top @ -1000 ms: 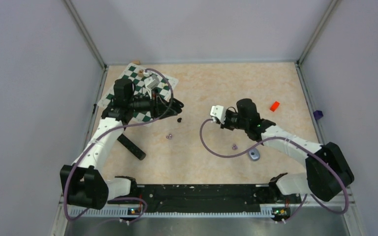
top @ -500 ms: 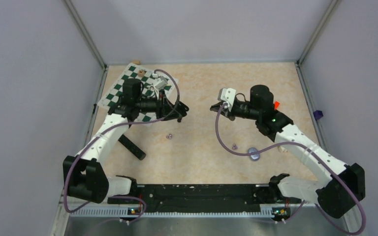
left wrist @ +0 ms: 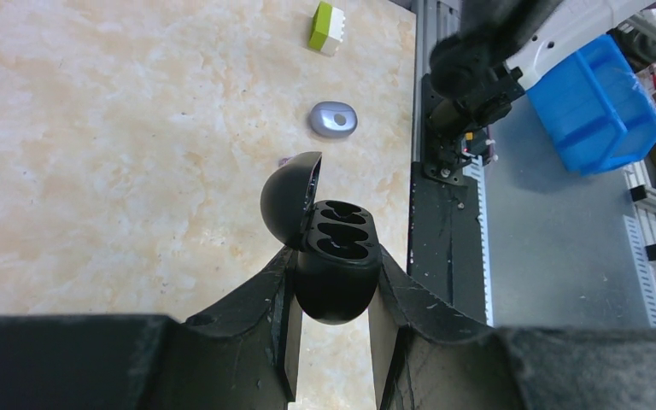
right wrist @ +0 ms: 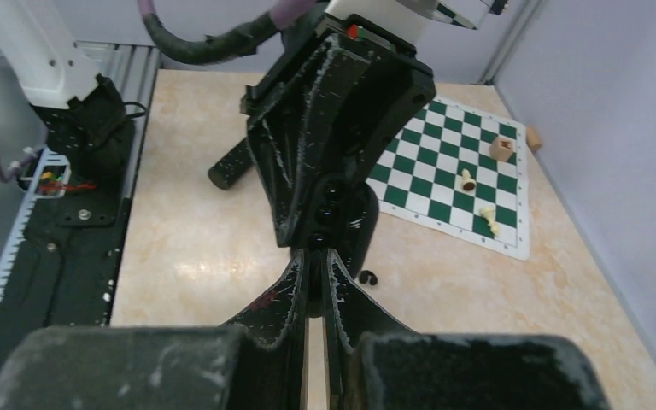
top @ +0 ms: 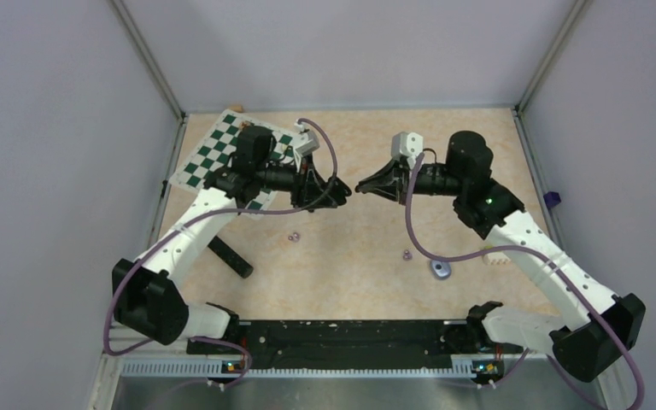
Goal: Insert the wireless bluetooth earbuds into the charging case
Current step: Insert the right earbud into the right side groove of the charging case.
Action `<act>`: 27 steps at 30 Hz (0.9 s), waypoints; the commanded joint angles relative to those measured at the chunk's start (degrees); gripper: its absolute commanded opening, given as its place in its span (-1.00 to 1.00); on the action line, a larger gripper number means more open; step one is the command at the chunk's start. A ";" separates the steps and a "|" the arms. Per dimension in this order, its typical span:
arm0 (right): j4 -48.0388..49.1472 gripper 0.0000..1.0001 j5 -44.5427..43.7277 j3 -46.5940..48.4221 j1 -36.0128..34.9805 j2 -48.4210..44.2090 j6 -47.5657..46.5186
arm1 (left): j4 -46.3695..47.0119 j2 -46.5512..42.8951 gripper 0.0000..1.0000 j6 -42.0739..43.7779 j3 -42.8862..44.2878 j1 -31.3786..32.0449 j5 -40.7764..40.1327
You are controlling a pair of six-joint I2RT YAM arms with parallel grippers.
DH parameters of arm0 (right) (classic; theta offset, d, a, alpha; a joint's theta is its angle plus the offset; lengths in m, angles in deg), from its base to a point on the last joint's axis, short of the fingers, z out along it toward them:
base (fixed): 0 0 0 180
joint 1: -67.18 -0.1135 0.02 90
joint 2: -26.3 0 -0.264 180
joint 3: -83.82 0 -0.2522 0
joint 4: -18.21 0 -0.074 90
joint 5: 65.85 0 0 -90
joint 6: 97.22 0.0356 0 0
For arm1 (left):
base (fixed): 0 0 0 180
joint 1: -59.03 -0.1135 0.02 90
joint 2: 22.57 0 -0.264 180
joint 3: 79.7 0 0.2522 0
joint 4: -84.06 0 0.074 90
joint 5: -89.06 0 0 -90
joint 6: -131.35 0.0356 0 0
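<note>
My left gripper (left wrist: 335, 286) (top: 340, 193) is shut on a black charging case (left wrist: 339, 256), held above the table's middle. Its lid (left wrist: 290, 196) stands open and both cavities look unfilled. My right gripper (right wrist: 316, 256) (top: 362, 186) faces that case (right wrist: 343, 220) tip to tip, shut, with a small dark thing that looks like a black earbud (right wrist: 316, 295) pinched between the fingers. Another black earbud (right wrist: 367, 278) lies on the table under the case. Two pale purple earbuds (top: 292, 237) (top: 407, 254) lie on the table nearer the bases.
A lilac-grey oval case (top: 441, 269) (left wrist: 333, 119) lies near the right arm, beside a cream brick (top: 497, 259). A chessboard (top: 219, 158) (right wrist: 465, 184) with several pieces covers the far left. A black bar (top: 229, 254) lies left of centre.
Both arms have swung inward and away from the bases until their tips meet over the table's middle. The left one carried the open case to the right. The right jaws narrowed slightly.
</note>
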 commanded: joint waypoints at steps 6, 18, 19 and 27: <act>13.05 -1.00 9.77 -3.61 0.28 -3.01 13.45 | 21.20 -1.11 -1.00 -15.17 -6.34 0.44 7.83; 22.86 -0.99 10.68 -9.08 0.36 -3.05 20.53 | 31.82 -2.48 -1.00 -19.03 -12.33 1.39 11.75; 23.75 -0.99 10.43 -9.50 0.35 -2.91 21.02 | 31.98 -2.66 -1.00 -18.84 -12.63 1.46 11.64; 27.84 -0.98 9.05 -11.47 0.37 -1.85 22.98 | 32.01 -3.36 -1.00 -18.12 -13.14 1.57 11.36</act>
